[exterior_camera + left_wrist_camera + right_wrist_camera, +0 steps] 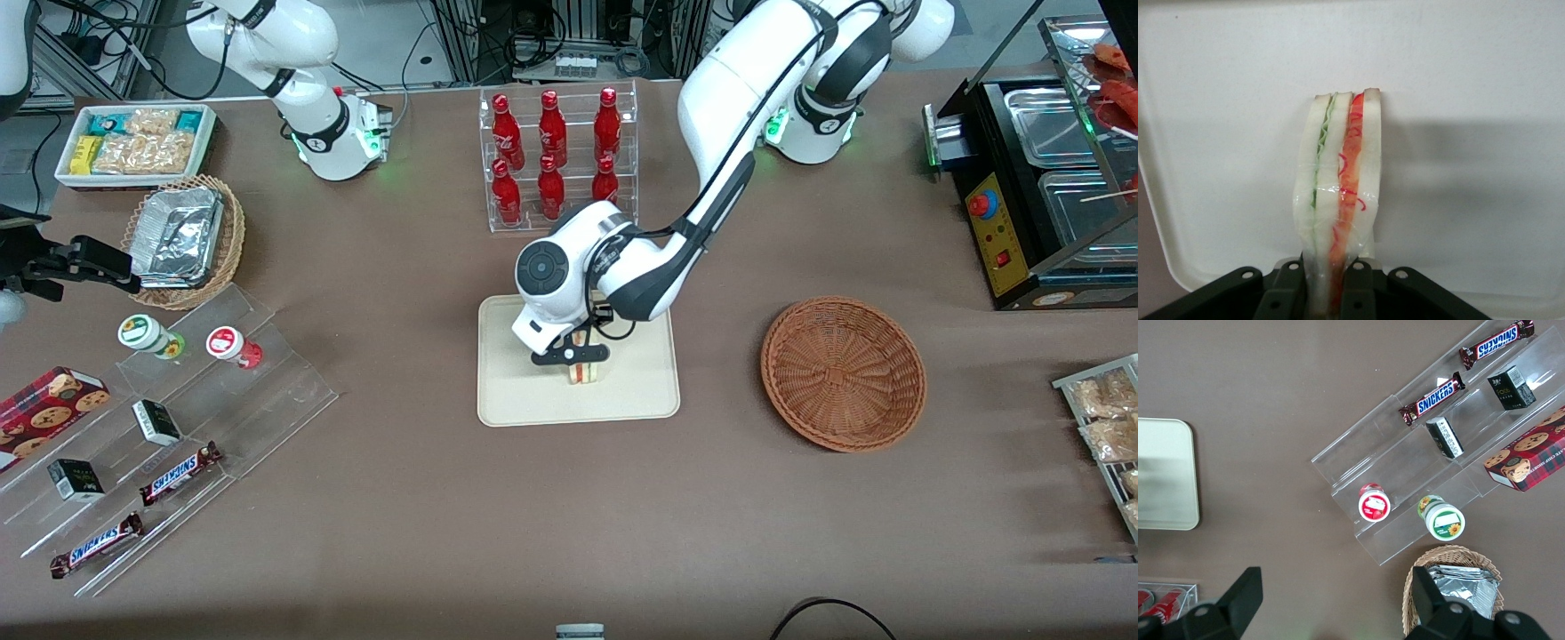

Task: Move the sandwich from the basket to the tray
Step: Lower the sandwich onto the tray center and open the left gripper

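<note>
The sandwich point(584, 367) is a pale bread wedge with green, orange and red filling, in clear wrap. My left gripper point(572, 353) is shut on it, holding it over the middle of the cream-beige tray point(533, 400). In the left wrist view the sandwich point(1338, 180) sticks out from between the black fingers point(1286, 293), with the tray's surface point(1458, 80) under it. I cannot tell whether the sandwich touches the tray. The reddish-brown wicker basket point(842, 372) stands empty beside the tray, toward the working arm's end of the table.
A clear rack of red bottles point(556, 156) stands farther from the front camera than the tray. A clear stepped stand with snack bars and cups point(169, 418), a tan basket of foil trays point(185, 238) and a white snack bin point(133, 142) lie toward the parked arm's end. A black food warmer point(1040, 187) stands at the working arm's end.
</note>
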